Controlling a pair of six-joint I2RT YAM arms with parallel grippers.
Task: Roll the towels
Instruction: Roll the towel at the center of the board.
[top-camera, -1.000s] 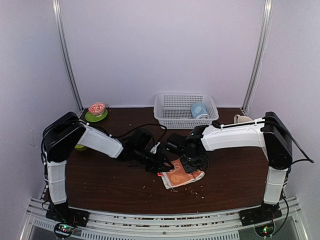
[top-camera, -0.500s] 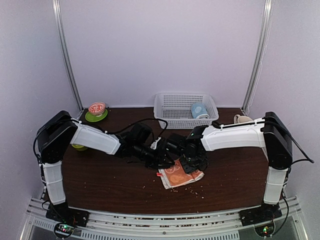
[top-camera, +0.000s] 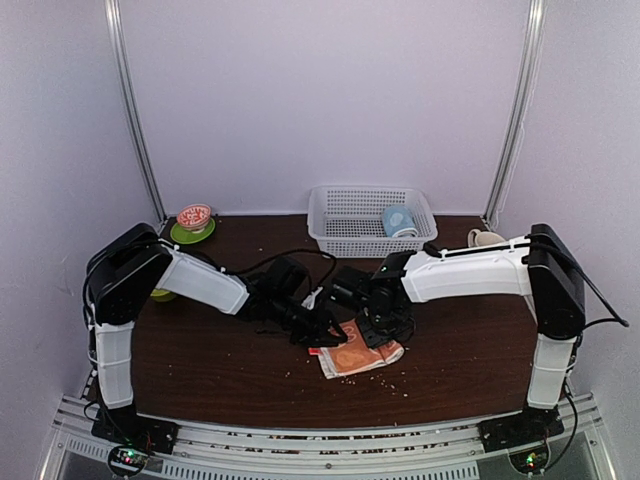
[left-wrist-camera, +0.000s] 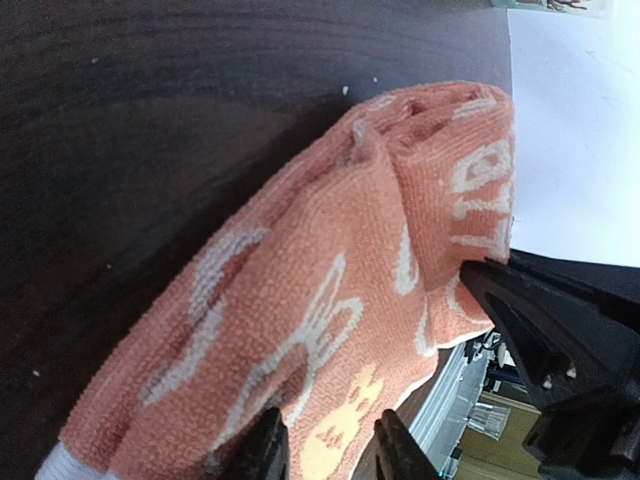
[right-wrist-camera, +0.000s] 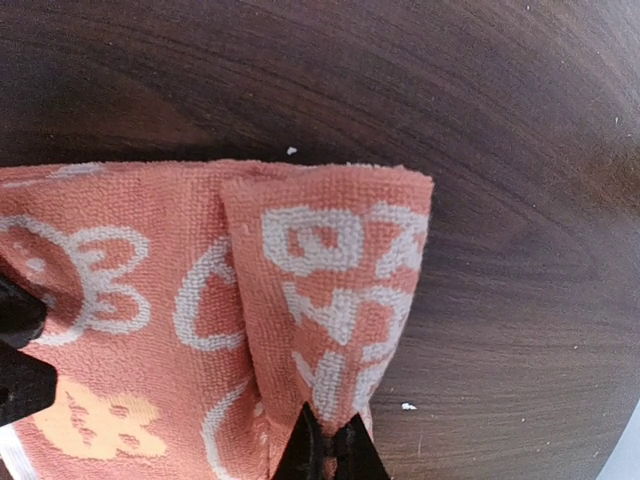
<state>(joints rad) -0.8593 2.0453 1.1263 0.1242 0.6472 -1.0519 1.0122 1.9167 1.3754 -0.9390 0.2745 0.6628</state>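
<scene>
The orange-red towel (top-camera: 360, 358) with white swirls lies part-folded on the dark table (top-camera: 220, 360), between both grippers. My left gripper (top-camera: 326, 334) is at its left edge; in the left wrist view the fingers (left-wrist-camera: 265, 450) stand narrowly apart, with the towel (left-wrist-camera: 330, 290) lying flat beneath them. My right gripper (top-camera: 377, 326) is shut on a raised fold of the towel (right-wrist-camera: 330, 290), the fingertips (right-wrist-camera: 305, 445) pinched together. A light blue item (top-camera: 398, 221) lies in the basket; I cannot tell whether it is the blue towel.
A white mesh basket (top-camera: 330, 240) stands at the back centre. A red bowl on a green saucer (top-camera: 193, 222) is at the back left. A pale cup (top-camera: 485, 238) is at the back right. Crumbs are scattered on the table near the towel.
The towel has bunched up and shifted slightly left and nearer. Both grippers stayed on it; the left moved a little back toward the near side.
</scene>
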